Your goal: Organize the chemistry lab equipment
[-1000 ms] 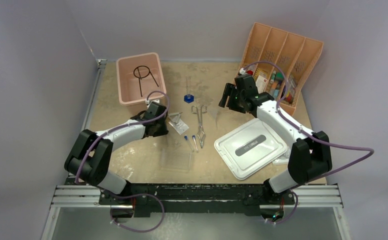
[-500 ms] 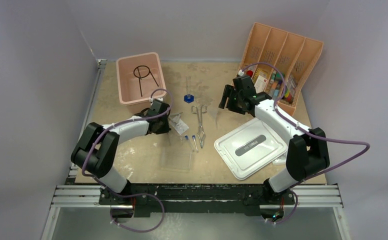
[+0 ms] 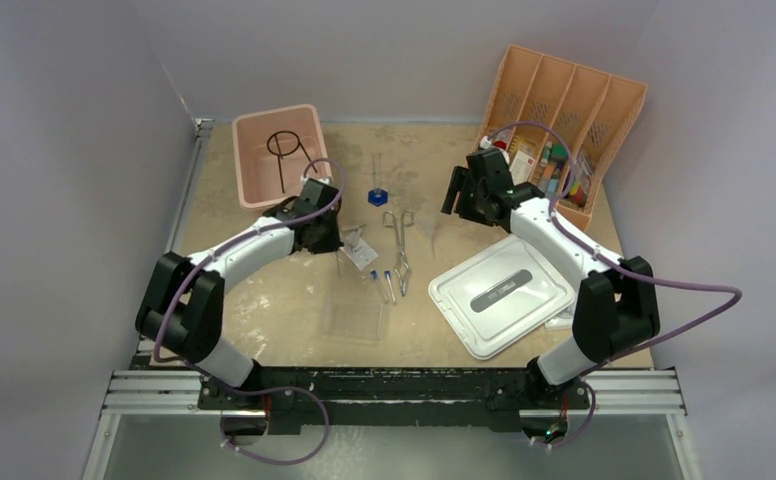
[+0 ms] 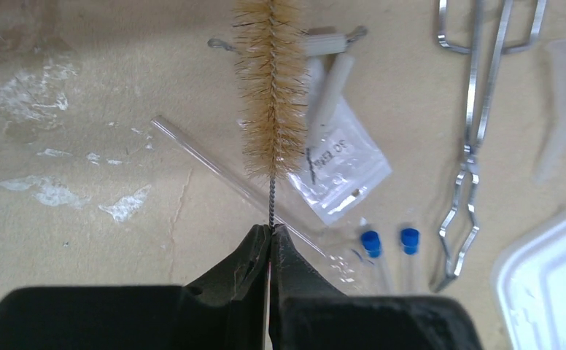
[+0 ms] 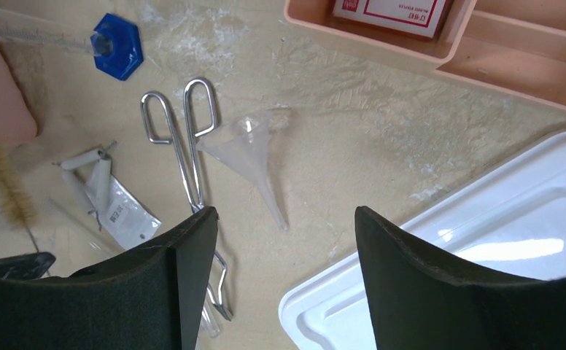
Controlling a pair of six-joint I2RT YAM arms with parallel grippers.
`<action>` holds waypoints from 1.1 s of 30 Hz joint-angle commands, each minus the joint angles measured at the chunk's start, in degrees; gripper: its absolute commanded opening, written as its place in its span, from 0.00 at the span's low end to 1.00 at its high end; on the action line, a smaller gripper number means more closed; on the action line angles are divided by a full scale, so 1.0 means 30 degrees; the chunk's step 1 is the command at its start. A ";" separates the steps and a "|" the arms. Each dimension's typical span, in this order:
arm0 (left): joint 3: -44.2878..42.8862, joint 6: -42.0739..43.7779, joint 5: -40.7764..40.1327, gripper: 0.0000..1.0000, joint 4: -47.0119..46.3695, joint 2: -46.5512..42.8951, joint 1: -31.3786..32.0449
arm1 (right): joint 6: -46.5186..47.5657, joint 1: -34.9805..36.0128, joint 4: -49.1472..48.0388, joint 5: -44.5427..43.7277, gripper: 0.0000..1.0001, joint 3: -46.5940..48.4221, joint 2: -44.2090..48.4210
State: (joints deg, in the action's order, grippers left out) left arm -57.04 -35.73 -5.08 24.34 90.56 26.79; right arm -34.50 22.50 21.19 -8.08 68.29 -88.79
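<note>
Gripping the wire stem of a bristle brush (image 4: 271, 87), the left gripper (image 4: 269, 232) is clamped tight. The right gripper (image 5: 284, 219) hangs spread wide above a clear funnel (image 5: 247, 146) and steel forceps (image 5: 187, 157).

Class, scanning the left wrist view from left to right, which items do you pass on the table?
bristle brush → blue-capped tubes → steel forceps → clear funnel

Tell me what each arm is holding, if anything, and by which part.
The left gripper pinches the bristle brush by its twisted wire stem, just below the bristles. The right gripper is open and holds nothing.
</note>
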 commanded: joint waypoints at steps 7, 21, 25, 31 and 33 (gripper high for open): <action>-0.2823 0.1775 0.2238 0.00 0.2568 -0.4169 0.0066 | -0.0013 0.0078 0.0040 -0.1339 0.71 0.1301 0.1854; -0.8390 0.3895 0.3476 0.00 0.1720 -0.4184 -0.3563 | 0.1971 0.0089 -0.4379 0.1514 0.72 0.0378 0.2529; -1.0707 0.4601 0.1226 0.00 0.2972 -0.2551 -0.4958 | 0.2631 0.0083 -0.4508 0.1956 0.72 0.0864 0.2270; -1.4140 0.4923 -0.3317 0.00 0.5625 0.1409 -0.6675 | 0.3794 0.0073 -0.3302 0.1267 0.72 0.1384 0.2527; -1.4710 0.5114 -0.4088 0.00 0.6075 0.2613 -0.6932 | 0.4178 0.0076 -0.3380 0.0944 0.72 0.1165 0.2775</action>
State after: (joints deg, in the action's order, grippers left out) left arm -96.77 -22.70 -8.12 37.32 92.82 8.03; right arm -25.80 22.50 11.33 -3.57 69.84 -82.96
